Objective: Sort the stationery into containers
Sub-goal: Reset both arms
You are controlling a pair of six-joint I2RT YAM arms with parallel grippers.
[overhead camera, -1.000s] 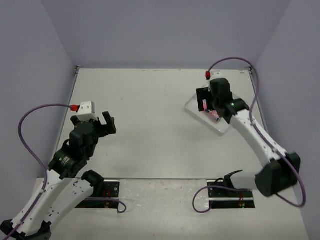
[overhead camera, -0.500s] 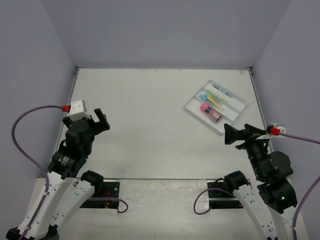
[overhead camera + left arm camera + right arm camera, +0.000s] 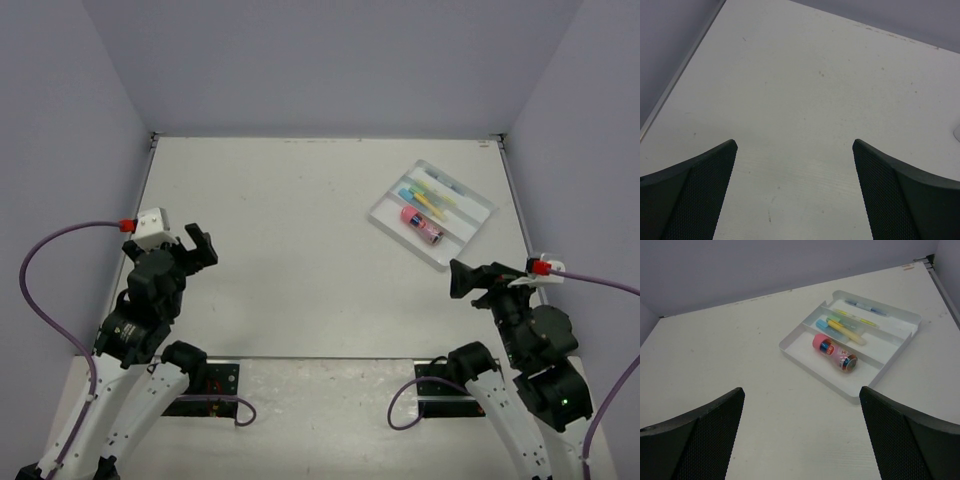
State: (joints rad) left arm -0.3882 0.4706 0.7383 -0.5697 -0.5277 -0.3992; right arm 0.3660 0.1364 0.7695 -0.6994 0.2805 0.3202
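Observation:
The clear three-compartment tray (image 3: 385, 221) lies at the table's far right; it also shows in the right wrist view (image 3: 790, 351). A stubby pink cylinder (image 3: 421, 226) (image 3: 835, 352) lies in its nearest compartment. A yellow marker (image 3: 846, 331) and light-blue stick (image 3: 823, 325) lie in the middle one. Thin pens (image 3: 864, 309) lie in the far one. My right gripper (image 3: 468, 280) (image 3: 801, 396) is open and empty, pulled back near the table's front right. My left gripper (image 3: 198, 244) (image 3: 795, 150) is open and empty over bare table at the left.
The white table (image 3: 290, 250) is boxed in by grey-violet walls at the back and sides. A raised rail (image 3: 140, 200) runs along its left edge. Purple cables loop beside both arms.
My right arm has pulled back from over the tray to the front right, leaving the pink cylinder in the tray. My left arm has drawn back slightly toward its base.

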